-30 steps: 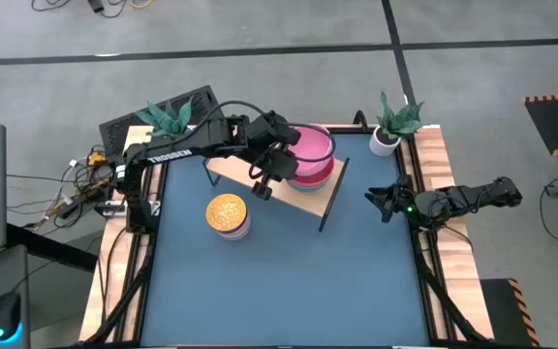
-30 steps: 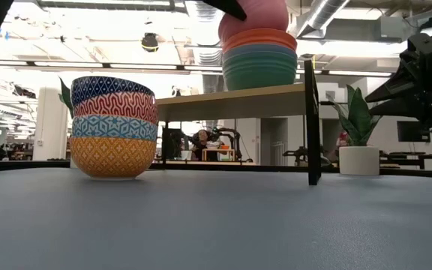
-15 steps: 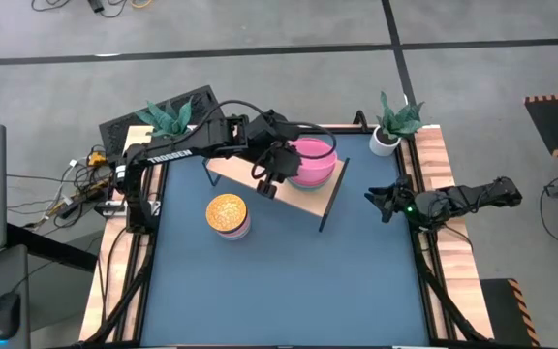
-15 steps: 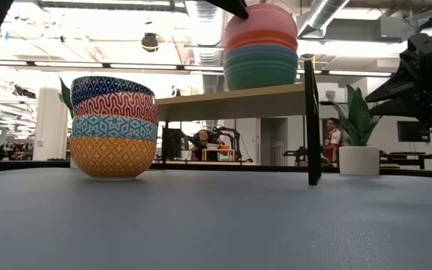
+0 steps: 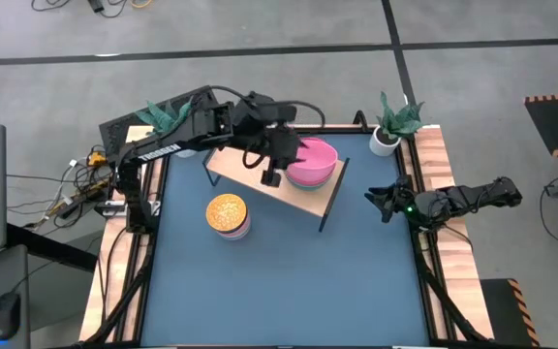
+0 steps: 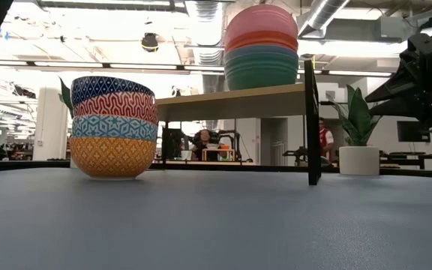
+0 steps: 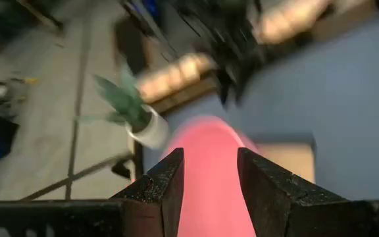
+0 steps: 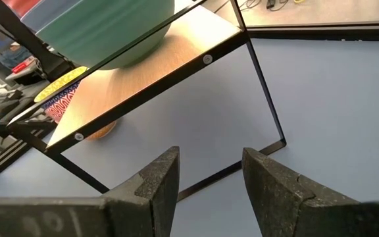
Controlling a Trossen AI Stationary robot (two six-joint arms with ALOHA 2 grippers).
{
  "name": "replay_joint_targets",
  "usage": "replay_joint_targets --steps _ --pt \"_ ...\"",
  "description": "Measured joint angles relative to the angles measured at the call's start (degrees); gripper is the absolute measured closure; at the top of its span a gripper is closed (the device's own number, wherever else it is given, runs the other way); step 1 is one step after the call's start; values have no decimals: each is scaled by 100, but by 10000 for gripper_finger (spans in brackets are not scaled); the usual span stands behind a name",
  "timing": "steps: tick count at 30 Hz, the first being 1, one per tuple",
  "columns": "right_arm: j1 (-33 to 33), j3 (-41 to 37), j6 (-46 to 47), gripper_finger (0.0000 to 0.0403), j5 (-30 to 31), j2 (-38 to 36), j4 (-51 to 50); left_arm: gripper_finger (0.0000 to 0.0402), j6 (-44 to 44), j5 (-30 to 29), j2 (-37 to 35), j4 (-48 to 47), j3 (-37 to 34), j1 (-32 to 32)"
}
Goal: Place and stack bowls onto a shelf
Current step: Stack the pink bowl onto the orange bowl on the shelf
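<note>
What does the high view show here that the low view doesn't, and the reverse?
Only the high view shows the left gripper, jaws open, over the shelf beside the pink bowl, and the whole table.

Only the low view shows the layers in each stack: pink bowl over orange, blue-grey and green ones, and four patterned bowls.

Both show shelf, both stacks and the white pot.
</note>
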Motion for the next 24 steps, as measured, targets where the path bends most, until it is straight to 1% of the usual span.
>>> replay_joint_targets --steps 3,5,10,15,17,21,22,24 --pt "0 0 -6 212 1 -2 0 274 -716 32 -6 437 104 0" --pt "0 0 -8 212 1 0 0 274 -933 -34 6 504 104 -2" --pt "0 0 -6 212 1 0 0 279 -1259 -842 234 559 -173 -92" --pt "0 -2 -6 212 5 0 0 321 -1528 -1135 311 783 -449 -348" --pt "0 -2 -6 212 4 0 -2 341 -1601 -1456 320 723 -531 -508" --pt "-7 -2 -10 212 3 0 -4 378 -1621 -2305 330 1031 -795 -803" --pt "-7 -2 -12 212 3 0 -3 385 -1630 -2452 332 1023 -819 -855" --pt "-9 -2 -22 212 3 0 -4 397 -1734 -2566 330 1047 -904 -929"
